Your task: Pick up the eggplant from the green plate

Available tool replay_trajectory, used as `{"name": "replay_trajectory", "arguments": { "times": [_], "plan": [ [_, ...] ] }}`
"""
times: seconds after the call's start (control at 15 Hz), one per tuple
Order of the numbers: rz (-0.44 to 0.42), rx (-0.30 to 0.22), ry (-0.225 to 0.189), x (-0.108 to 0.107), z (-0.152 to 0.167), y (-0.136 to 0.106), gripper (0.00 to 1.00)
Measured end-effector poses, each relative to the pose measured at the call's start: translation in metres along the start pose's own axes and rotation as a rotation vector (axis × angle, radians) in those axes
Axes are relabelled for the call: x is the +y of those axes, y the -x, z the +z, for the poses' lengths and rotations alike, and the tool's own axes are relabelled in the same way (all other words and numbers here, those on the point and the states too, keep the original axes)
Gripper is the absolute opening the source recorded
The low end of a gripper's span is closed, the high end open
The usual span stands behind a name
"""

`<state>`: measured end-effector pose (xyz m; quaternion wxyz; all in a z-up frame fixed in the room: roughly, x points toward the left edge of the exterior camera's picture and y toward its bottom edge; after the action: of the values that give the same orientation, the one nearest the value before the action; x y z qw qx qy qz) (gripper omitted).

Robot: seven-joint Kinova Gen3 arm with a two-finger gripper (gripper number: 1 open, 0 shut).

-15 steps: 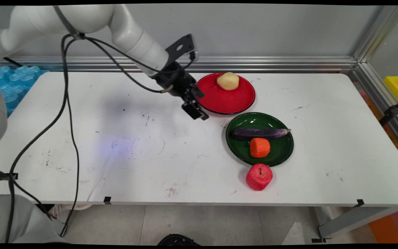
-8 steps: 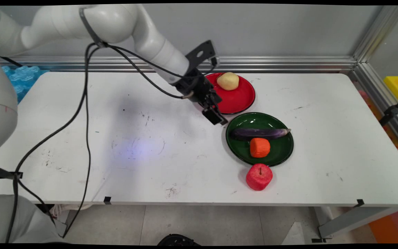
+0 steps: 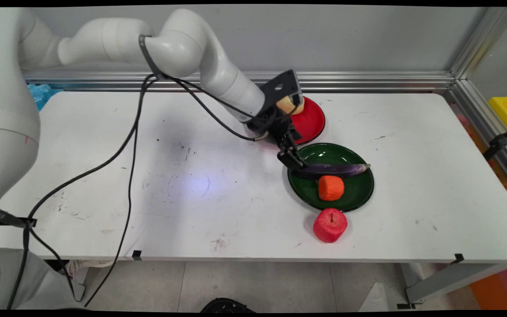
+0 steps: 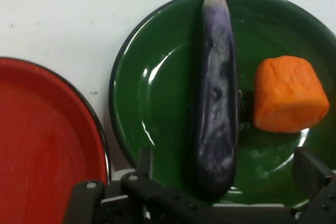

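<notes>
On green plate (image 3: 359, 193): eggplant (image 3: 330, 169) lengthwise across the middle, blunt end between gripper (image 3: 296, 164) fingers, wide open, holding nothing. Beside it, orange chunk (image 3: 331, 187). Just off the rim, red plate (image 3: 311, 123) behind, apple (image 3: 330, 225) in front.

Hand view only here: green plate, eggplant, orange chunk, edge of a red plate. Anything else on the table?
Observer: Yes, a red apple on the table, just off the green plate's near rim.
Operator: Other plate empty?
Observer: No. The red plate holds a pale potato at its far side, partly behind the wrist.
Operator: Gripper position from outside?
Observer: The gripper is at the green plate's left rim, over the eggplant's blunt end.
</notes>
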<state>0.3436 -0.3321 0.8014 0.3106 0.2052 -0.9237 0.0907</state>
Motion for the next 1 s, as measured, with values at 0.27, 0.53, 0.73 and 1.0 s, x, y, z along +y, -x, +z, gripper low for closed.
{"name": "replay_trajectory", "arguments": {
  "times": [0.27, 0.53, 0.73, 1.0],
  "plan": [
    [0.048, 0.0, -0.004, 0.001, 0.023, -0.001, 1.0],
    [0.075, 0.001, -0.01, -0.001, 0.042, 0.0, 1.0],
    [0.087, 0.004, -0.012, -0.002, 0.051, -0.001, 1.0],
    [0.095, 0.005, -0.007, -0.001, 0.063, 0.0, 1.0]
  ]
}}
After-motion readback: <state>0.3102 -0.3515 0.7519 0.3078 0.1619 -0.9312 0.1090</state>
